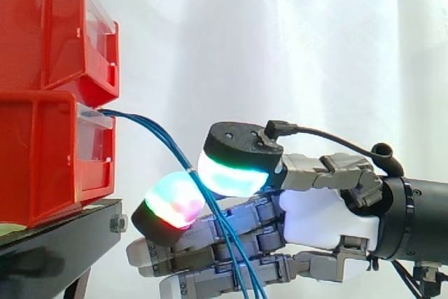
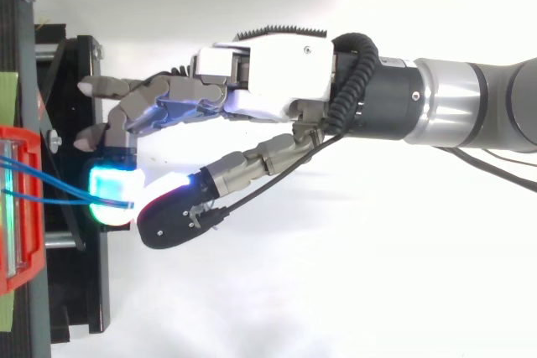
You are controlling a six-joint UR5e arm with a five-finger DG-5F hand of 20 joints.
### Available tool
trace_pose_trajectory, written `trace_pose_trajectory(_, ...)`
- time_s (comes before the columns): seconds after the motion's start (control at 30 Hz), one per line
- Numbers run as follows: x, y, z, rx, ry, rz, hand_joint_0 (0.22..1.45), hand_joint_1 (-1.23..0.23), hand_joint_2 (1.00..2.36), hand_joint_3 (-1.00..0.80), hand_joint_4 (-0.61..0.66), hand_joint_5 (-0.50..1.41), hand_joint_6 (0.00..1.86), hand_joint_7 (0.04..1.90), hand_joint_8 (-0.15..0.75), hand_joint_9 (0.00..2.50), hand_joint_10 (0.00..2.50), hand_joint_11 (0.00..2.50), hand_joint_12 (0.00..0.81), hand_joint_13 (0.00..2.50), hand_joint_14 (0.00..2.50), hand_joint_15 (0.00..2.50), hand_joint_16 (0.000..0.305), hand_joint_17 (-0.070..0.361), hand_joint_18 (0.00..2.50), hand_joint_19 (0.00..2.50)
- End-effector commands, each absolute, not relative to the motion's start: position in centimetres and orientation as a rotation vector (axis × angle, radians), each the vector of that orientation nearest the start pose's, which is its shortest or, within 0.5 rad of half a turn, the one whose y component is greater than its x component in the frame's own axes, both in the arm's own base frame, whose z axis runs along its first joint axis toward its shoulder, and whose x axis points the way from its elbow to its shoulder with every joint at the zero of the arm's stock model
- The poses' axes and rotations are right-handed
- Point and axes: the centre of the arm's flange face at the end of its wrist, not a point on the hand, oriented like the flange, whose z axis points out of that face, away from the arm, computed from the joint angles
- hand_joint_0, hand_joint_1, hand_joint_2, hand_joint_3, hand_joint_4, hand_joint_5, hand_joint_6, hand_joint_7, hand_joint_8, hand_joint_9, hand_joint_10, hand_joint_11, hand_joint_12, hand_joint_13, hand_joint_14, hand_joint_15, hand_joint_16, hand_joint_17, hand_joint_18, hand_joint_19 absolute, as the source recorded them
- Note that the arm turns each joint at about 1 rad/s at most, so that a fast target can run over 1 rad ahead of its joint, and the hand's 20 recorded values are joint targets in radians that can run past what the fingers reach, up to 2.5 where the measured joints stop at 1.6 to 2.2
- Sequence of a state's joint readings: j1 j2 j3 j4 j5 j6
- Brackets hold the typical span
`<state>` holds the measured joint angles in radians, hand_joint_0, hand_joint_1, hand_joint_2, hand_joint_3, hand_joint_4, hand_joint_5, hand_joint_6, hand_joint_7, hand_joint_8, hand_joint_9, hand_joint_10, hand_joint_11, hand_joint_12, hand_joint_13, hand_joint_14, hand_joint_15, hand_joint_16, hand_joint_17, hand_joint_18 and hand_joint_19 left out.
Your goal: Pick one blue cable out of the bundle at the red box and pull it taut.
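Blue cables (image 1: 150,128) are running from the red box (image 1: 42,159) at left, sagging rightward | we are seeing the hand (image 1: 322,218) pinching them between two pads (image 1: 231,173) | risk: several strands are sitting in the pinch, so pulling may drag the bundle

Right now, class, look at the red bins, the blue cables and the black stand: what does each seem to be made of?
Red bins: probably moulded plastic, smooth, slightly glossy, with clear front panels. Blue cables: thin, flexible, likely plastic-sheathed wire, since they sag in curves. Black stand: looks like painted metal, matte, with a bolt head at its edge.
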<state>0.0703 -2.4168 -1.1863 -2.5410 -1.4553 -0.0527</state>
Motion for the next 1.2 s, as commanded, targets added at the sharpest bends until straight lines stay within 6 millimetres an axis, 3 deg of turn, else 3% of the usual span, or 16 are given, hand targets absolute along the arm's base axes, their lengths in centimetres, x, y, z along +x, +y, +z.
trace_pose_trajectory(0.0,78.95,-8.93,18.54,1.102,1.091,1.208,0.64,-0.76,1.02,-0.14,0.23,-0.18,0.83,0.83,0.302,0.46,0.00,0.03,0.375,0.20,0.00,0.00,0.063,0.141,0.14,0.01)
trace_pose_trajectory(0.23,78.98,-8.58,18.66,1.099,1.093,1.210,0.63,-0.78,1.02,-0.04,0.21,-0.17,0.85,0.81,0.325,0.50,0.00,0.06,0.393,0.26,0.00,0.00,0.065,0.147,0.24,0.00)
trace_pose_trajectory(0.4,79.01,-8.46,18.95,1.097,1.091,1.214,0.64,-0.80,1.02,-0.06,0.19,-0.18,0.85,0.80,0.315,0.50,0.00,0.07,0.383,0.26,0.00,0.00,0.063,0.143,0.26,0.01)
trace_pose_trajectory(0.5,79.00,-8.48,19.31,1.095,1.086,1.215,0.64,-0.87,1.02,-0.23,0.23,-0.19,0.85,0.84,0.305,0.48,0.00,0.07,0.373,0.26,0.00,0.00,0.062,0.139,0.26,0.03)
trace_pose_trajectory(0.57,78.94,-8.36,19.34,1.098,1.092,1.213,0.60,-0.87,1.01,-0.39,0.24,-0.19,0.85,0.82,0.305,0.49,0.00,0.06,0.374,0.26,0.00,0.00,0.062,0.139,0.27,0.05)
trace_pose_trajectory(0.67,78.77,-8.37,19.12,1.112,1.107,1.205,0.56,-0.82,1.00,-0.50,0.25,-0.18,0.83,0.81,0.312,0.51,0.00,0.06,0.380,0.27,0.00,0.00,0.062,0.140,0.28,0.06)
trace_pose_trajectory(0.9,78.64,-8.37,18.95,1.121,1.120,1.198,0.56,-0.77,1.00,-0.49,0.24,-0.15,0.77,0.90,0.322,0.54,0.00,0.07,0.384,0.27,0.00,0.00,0.062,0.140,0.29,0.07)
trace_pose_trajectory(1.03,78.65,-8.25,18.95,1.121,1.121,1.199,0.60,-0.77,1.02,-0.28,0.23,-0.15,0.84,0.96,0.323,0.60,0.00,0.10,0.378,0.31,0.00,0.00,0.059,0.134,0.32,0.08)
trace_pose_trajectory(1.17,78.65,-8.26,18.95,1.121,1.120,1.198,0.60,-0.77,1.02,-0.17,0.21,-0.15,0.86,0.99,0.325,0.61,0.00,0.13,0.379,0.32,0.00,0.00,0.060,0.134,0.34,0.08)
